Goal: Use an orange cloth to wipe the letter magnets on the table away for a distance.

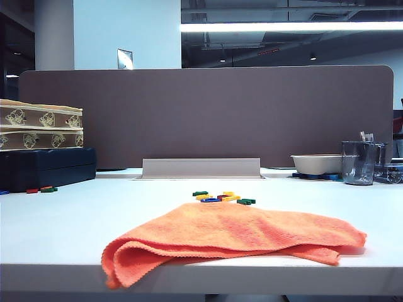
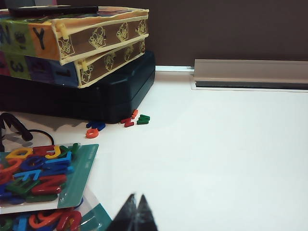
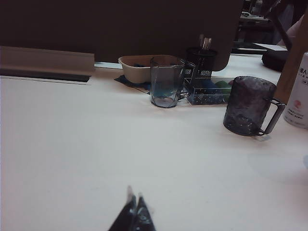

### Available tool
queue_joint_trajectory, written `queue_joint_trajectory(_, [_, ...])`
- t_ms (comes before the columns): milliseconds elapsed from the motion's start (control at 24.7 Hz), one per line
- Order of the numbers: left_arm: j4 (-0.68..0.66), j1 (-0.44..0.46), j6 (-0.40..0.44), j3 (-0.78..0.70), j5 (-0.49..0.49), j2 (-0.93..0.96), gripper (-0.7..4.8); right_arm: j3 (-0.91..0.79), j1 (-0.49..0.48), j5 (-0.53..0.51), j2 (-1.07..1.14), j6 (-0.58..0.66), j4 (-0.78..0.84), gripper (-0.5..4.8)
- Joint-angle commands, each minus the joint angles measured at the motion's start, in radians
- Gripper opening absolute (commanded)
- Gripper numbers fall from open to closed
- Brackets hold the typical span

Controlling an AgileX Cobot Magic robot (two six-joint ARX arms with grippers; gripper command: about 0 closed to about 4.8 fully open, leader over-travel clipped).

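You have the orange cloth (image 1: 233, 242) lying loosely folded at the front edge of the worktop (image 1: 69, 220), one corner drooping over the lip, and the letter magnets (image 1: 223, 198) clustered just behind it, toward the brown partition (image 1: 208, 113). Neither arm shows in the exterior view. The left gripper (image 2: 135, 211) hovers well above bare worktop with its tips pressed together and nothing between them; the right gripper (image 3: 134, 211) looks the same, closed and empty, near two tinted mugs (image 3: 250, 106). Your main risk is the cloth's overhang: a pinch on the hanging corner could drag the whole thing off the edge. A shallow grab may lift only one layer, so the fold opens and rides over the magnets instead of pushing them. Mind also the loose letters (image 2: 137, 119) beside the black case (image 2: 96, 94); they are not your target.
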Motion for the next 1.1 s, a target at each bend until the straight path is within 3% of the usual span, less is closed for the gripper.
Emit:
queue_joint_trajectory(41, [0.012,0.001,0.000,0.002,0.001,0.001,-0.05,-0.008,0.000,0.001,-0.004,0.001,0.013,-0.05])
queue_joint_trajectory(324, [0.026,0.001,-0.001,0.005,0.008,0.001,-0.04,-0.008,0.000,0.001,-0.004,0.001,0.013,-0.05])
queue_joint_trajectory(527, [0.066,0.001,0.000,0.033,0.114,0.001,0.04,-0.008,0.000,0.001,-0.004,0.001,0.013,-0.05])
queue_joint_trajectory(730, [0.066,0.001,0.000,0.099,0.126,0.001,0.30,-0.008,0.000,0.001,-0.004,0.001,0.013,-0.05])
queue_joint_trajectory(852, [0.065,0.000,0.001,0.128,0.167,0.001,0.38,-0.008,0.000,0.001,-0.004,0.001,0.013,-0.05])
queue_joint_trajectory(973, [0.065,0.000,0.000,0.142,0.205,0.001,0.85,-0.008,0.000,0.001,-0.004,0.001,0.013,-0.05])
queue_joint_trajectory(1095, [0.065,0.000,0.001,0.147,0.250,0.003,0.85,-0.008,0.000,0.001,-0.004,0.001,0.013,-0.05])
